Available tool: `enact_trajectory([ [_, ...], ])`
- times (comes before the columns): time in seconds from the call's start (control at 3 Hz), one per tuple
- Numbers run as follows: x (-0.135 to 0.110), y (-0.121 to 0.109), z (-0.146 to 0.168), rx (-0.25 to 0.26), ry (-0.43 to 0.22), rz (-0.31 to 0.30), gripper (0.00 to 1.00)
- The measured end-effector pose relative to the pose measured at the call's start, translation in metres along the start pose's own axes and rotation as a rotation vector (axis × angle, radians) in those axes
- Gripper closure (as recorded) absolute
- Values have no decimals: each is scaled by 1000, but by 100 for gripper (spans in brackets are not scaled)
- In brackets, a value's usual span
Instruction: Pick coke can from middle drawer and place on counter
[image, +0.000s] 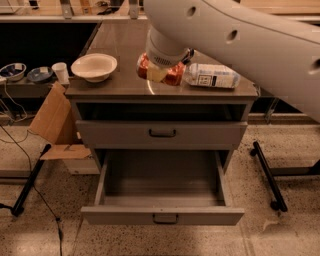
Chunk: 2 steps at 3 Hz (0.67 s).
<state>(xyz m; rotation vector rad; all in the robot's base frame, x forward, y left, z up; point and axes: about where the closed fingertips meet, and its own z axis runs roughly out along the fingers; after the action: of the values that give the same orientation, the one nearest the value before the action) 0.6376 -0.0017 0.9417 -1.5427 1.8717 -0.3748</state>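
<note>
The red coke can lies sideways in my gripper, at or just above the counter's front edge; I cannot tell if it touches. My gripper is shut on the can, with a pale finger pad across its front. The big white arm comes in from the upper right and hides the wrist. The counter is glossy grey-brown. The middle drawer is pulled fully open at the bottom of the cabinet and its inside shows nothing in it.
A cream bowl sits on the counter's left. A clear plastic bottle lies just right of the can. The drawer front above is closed. A cardboard box leans at the left; a black stand leg lies at the right.
</note>
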Motion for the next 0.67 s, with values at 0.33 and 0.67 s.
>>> enact_trajectory([
  [0.33, 3, -33, 4, 80, 45, 88, 100],
  [0.67, 3, -33, 4, 80, 46, 89, 100],
])
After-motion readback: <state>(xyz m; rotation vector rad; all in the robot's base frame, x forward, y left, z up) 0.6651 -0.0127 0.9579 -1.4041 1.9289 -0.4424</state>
